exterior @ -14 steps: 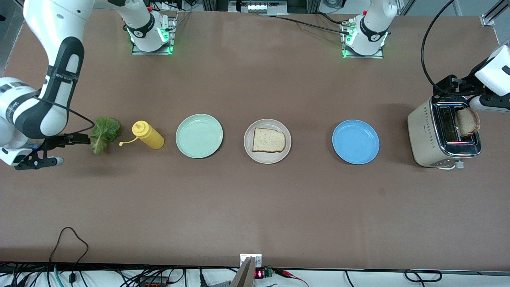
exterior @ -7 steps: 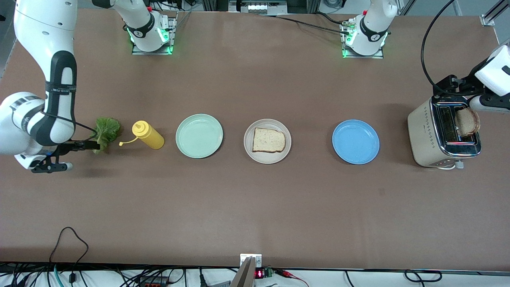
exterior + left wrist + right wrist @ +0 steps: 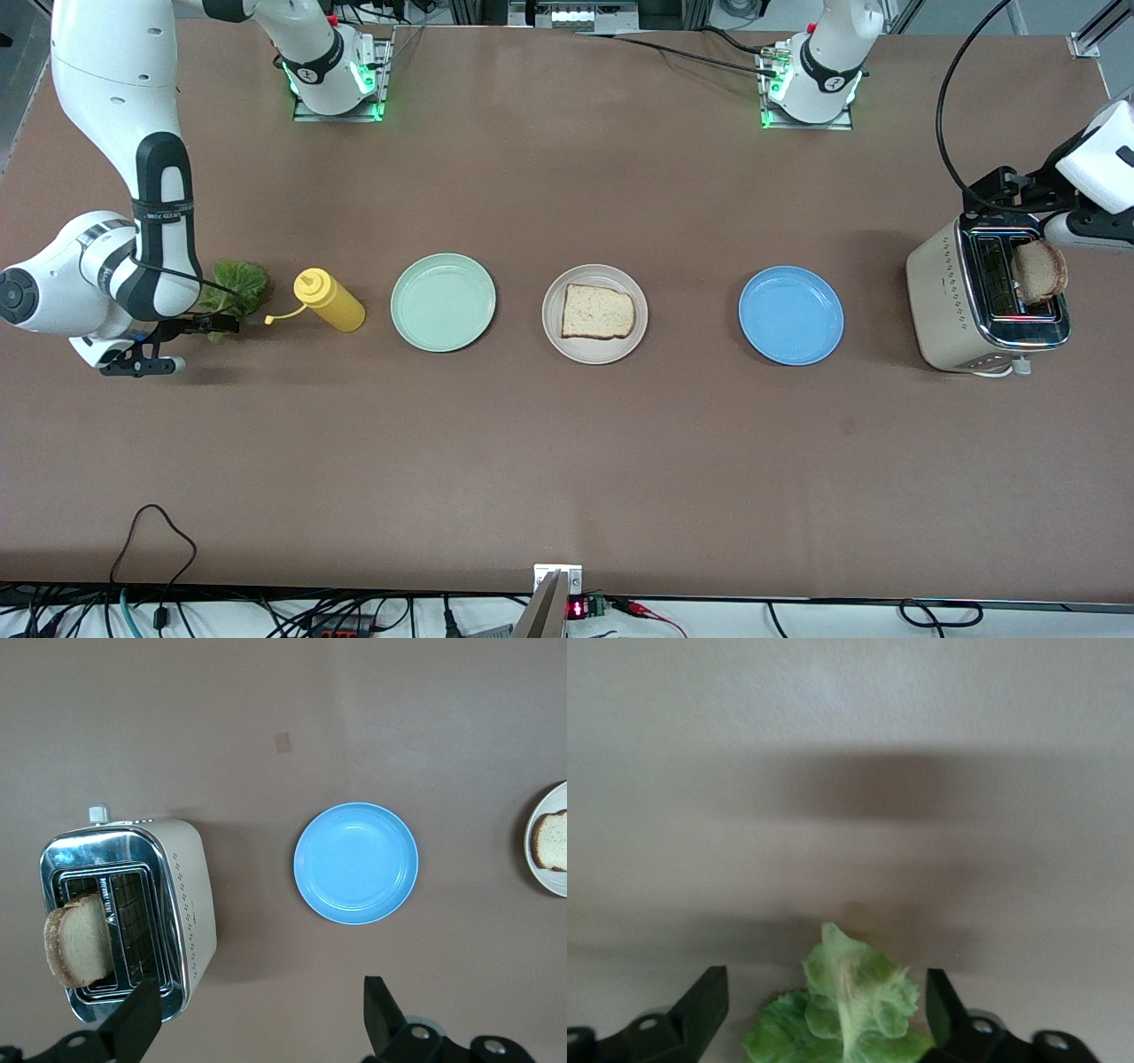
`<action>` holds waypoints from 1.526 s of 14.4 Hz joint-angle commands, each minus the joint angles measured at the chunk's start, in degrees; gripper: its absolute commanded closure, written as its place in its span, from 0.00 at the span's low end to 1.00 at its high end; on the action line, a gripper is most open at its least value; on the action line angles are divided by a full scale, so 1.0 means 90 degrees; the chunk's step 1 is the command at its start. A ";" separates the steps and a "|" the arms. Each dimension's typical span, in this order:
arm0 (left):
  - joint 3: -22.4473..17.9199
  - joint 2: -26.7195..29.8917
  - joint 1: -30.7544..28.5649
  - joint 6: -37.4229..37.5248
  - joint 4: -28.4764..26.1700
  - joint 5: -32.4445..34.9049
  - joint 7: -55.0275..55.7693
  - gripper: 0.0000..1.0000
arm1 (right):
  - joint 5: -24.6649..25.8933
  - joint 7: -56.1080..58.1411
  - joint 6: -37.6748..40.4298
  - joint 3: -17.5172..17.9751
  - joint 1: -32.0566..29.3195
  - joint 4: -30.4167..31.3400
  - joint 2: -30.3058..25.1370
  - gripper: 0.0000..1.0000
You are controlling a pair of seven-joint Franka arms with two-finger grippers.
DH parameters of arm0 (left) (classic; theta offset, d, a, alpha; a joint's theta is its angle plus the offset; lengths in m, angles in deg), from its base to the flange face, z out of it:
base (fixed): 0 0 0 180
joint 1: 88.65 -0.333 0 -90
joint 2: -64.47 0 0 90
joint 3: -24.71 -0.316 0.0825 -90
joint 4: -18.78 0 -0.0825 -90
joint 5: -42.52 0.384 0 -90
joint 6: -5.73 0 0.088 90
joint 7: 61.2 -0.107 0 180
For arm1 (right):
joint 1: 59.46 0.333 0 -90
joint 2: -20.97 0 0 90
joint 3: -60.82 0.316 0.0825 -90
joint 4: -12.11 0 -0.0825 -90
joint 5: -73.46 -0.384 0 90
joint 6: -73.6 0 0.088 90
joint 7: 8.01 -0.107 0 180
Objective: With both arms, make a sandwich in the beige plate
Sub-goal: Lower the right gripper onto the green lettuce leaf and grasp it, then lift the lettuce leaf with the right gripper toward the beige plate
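One bread slice [image 3: 598, 311] lies on the beige plate [image 3: 555, 338] at mid-table. A second slice [image 3: 1041, 270] stands up out of the toaster [image 3: 952, 301] at the left arm's end. The green lettuce leaf [image 3: 235, 291] lies at the right arm's end. My right gripper [image 3: 205, 344] is low at the leaf's nearer end. In the right wrist view, the right gripper [image 3: 824, 1014] is open with the lettuce [image 3: 850, 997] between its fingers. My left gripper [image 3: 257, 1020] hangs open over the toaster [image 3: 182, 895], holding nothing; the toaster's slice [image 3: 78, 939] shows beside one finger.
A yellow squeeze bottle [image 3: 330, 299] lies beside the lettuce. A mint-green plate [image 3: 443, 302] and a blue plate [image 3: 791, 315] flank the beige plate in one row. Cables run along the table's near edge.
My right arm has swung in toward the lettuce, bringing its gripper from beside the leaf to astride its end. The left arm has not moved.
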 commanded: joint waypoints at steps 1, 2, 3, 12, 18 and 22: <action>0.0047 0.0118 -0.0059 0.0011 -0.0087 -0.0057 0.0028 0.00 | 0.0141 0.0075 -0.0073 0.0133 -0.0148 0.0152 -0.0173 0.32; 0.0047 0.0118 -0.0050 0.0001 -0.0097 -0.0057 0.0028 0.00 | 0.0141 0.0133 -0.0073 0.0133 -0.0158 0.0152 -0.0163 0.47; 0.0037 0.0118 -0.0059 0.0001 -0.0087 -0.0057 0.0028 0.00 | 0.0151 0.0173 -0.0083 0.0133 -0.0148 0.0152 -0.0163 0.59; 0.0047 0.0118 -0.0059 0.0011 -0.0087 -0.0057 0.0028 0.00 | 0.0239 0.0503 -0.0063 0.0162 -0.0109 0.0045 -0.0377 1.00; 0.0047 0.0118 -0.0049 0.0001 -0.0087 -0.0057 0.0028 0.00 | 0.0415 0.1373 0.0307 0.0162 -0.0158 -0.0569 -0.1206 1.00; 0.0047 0.0118 -0.0049 0.0011 -0.0087 -0.0057 0.0028 0.00 | 0.0434 0.1579 0.1486 0.0143 -0.0021 -0.1729 -0.1491 1.00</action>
